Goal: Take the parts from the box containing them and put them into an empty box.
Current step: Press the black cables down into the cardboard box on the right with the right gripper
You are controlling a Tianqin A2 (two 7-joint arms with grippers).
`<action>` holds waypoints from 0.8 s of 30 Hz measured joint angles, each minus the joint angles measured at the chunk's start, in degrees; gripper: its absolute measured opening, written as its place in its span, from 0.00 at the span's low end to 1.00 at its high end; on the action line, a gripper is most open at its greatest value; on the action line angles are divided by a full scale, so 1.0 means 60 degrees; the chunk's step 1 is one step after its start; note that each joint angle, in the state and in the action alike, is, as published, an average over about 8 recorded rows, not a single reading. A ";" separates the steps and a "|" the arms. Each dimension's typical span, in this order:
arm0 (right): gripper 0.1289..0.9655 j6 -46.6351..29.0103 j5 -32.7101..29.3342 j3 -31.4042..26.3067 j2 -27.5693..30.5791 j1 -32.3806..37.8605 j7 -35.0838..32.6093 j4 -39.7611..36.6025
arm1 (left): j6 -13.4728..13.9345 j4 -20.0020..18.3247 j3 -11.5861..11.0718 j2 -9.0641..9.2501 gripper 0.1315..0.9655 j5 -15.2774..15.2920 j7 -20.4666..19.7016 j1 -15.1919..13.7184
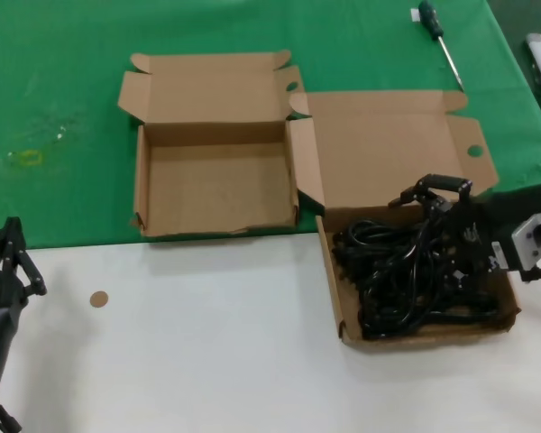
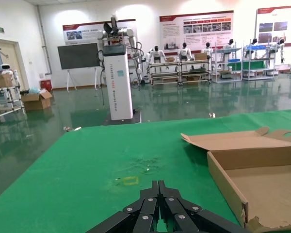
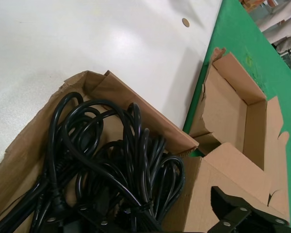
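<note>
A: The black right gripper [image 1: 446, 209] is hanging over the far right part of the straight-walled brown cardboard mailer box [image 1: 343, 307], its fingers spread wide with nothing between them. Under it, the thin black power cords [image 1: 406, 280] are lying in a tangled heap that fills this box, near the table's right edge.

B: They are looking light and floppy, and loops will likely drag neighbours along. A banded middle of one bundle seems the best place to grip.

A: The right wrist view is showing the loops [image 3: 111, 165] one by one. The head view is blending them into one mass.

B: The head view alone is showing the empty ragged-walled cardboard box [image 1: 144, 180] whole, on the green cloth [image 1: 63, 90]. The black left gripper [image 1: 7, 262] is waiting at the near left corner, fingers pressed together.
</note>
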 joint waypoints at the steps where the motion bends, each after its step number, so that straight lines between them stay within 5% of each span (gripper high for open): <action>1: 0.83 0.0011 -0.0008 0.0002 -0.0011 0.0000 -0.0001 -0.0005 | 0.0000 0.0000 0.0000 0.0000 0.02 0.0000 0.0000 0.0000; 24: 0.26 0.0086 -0.0050 0.0094 0.0050 -0.0141 0.0018 0.0012 | 0.0000 0.0000 0.0000 0.0000 0.02 0.0000 0.0000 0.0000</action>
